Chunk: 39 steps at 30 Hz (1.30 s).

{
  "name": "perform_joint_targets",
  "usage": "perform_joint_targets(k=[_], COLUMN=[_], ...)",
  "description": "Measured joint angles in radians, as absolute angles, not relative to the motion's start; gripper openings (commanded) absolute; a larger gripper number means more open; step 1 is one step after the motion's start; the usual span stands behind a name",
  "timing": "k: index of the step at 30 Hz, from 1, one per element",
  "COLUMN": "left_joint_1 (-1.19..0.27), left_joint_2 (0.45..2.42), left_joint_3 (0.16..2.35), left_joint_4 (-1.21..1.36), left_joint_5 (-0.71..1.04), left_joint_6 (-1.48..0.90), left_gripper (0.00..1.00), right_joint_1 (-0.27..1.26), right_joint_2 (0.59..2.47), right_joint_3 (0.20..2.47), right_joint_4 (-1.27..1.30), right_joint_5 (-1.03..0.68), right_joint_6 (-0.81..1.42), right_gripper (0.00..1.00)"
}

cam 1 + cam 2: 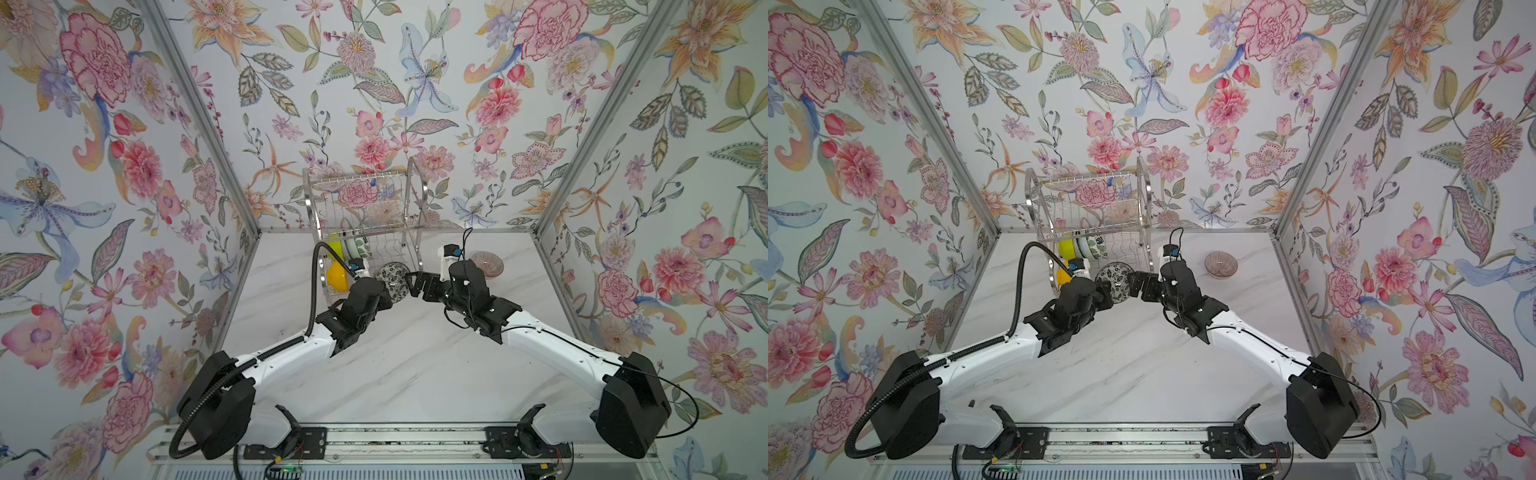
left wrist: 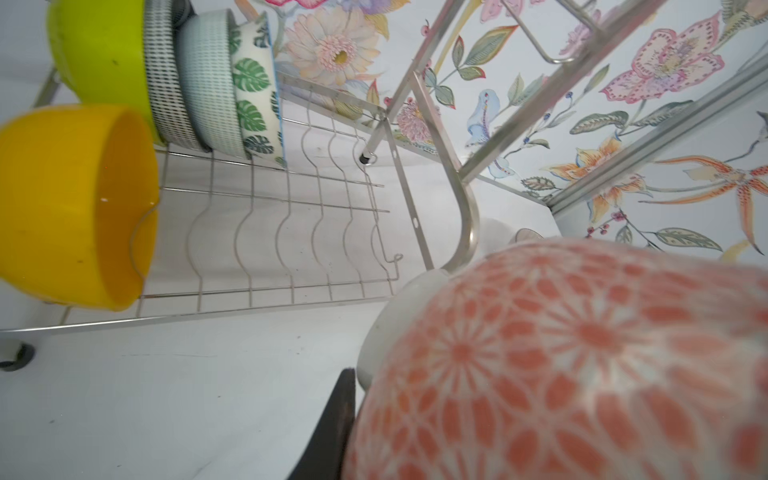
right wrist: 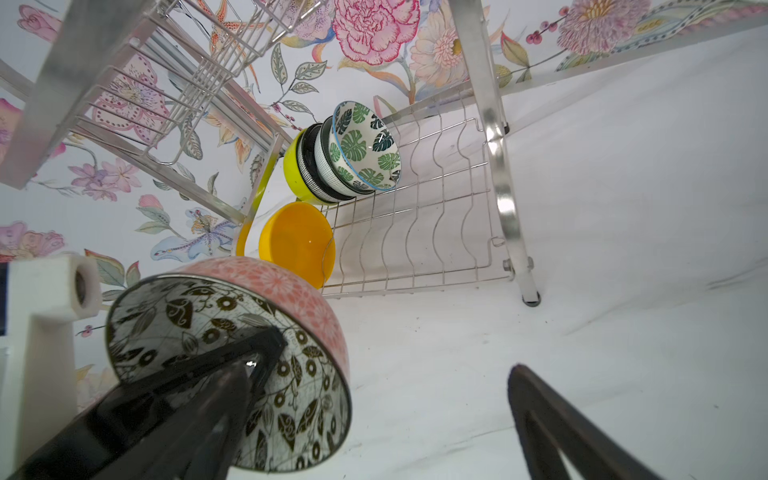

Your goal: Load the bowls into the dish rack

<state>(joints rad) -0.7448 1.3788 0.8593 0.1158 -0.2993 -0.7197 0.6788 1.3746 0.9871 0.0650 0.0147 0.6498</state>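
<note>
Closest to my left wrist lens is the black-and-white floral bowl [image 2: 561, 365], its coral-patterned outside filling the view. My left gripper [image 1: 385, 298] is clamped on its rim and holds it on edge above the counter [image 1: 395, 374], just off the front edge of the dish rack [image 3: 496, 137]. My right gripper [image 3: 395, 353] stands wide apart beside it. The pinkish ribbed bowl [image 1: 486, 264] sits near the counter's back edge.

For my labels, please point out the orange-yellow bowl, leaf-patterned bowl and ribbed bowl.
orange-yellow bowl [image 3: 297, 243], right wrist view, inside
leaf-patterned bowl [image 3: 361, 151], right wrist view, inside
ribbed bowl [image 1: 487, 262], in a top view, inside
</note>
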Motion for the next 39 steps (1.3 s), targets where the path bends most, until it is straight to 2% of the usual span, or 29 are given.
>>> perform_joint_targets(k=[7,16,29,36,39], left_joint_1=[-0.738,-0.744,-0.815,-0.826,-0.828], left_joint_2=[1.335,1.364,1.564,1.652,1.665], left_joint_3=[0.778,0.725,0.722,0.722,0.722], left_joint_4=[0.158,0.320,0.637,0.735,0.746], left_joint_5=[-0.453,-0.616,-0.630,-0.628,-0.628], left_joint_6=[-0.640,-0.471,-0.236,-0.155,-0.134], left_gripper=[0.00,0.00,0.00,0.00,0.00], right_joint_1=[0.577,0.510,0.574,0.636,0.656], right_joint_2=[1.375,1.368,1.346,1.417,1.466], right_joint_3=[0.953,0.936,0.850,0.850,0.850], right_joint_4=[0.139,0.141,0.366,0.513,0.553], right_joint_5=[-0.064,-0.064,-0.073,-0.076,-0.076], right_joint_6=[0.876,1.249,1.757,1.907,1.952], right_gripper=[0.98,0.98,0.98,0.91,0.84])
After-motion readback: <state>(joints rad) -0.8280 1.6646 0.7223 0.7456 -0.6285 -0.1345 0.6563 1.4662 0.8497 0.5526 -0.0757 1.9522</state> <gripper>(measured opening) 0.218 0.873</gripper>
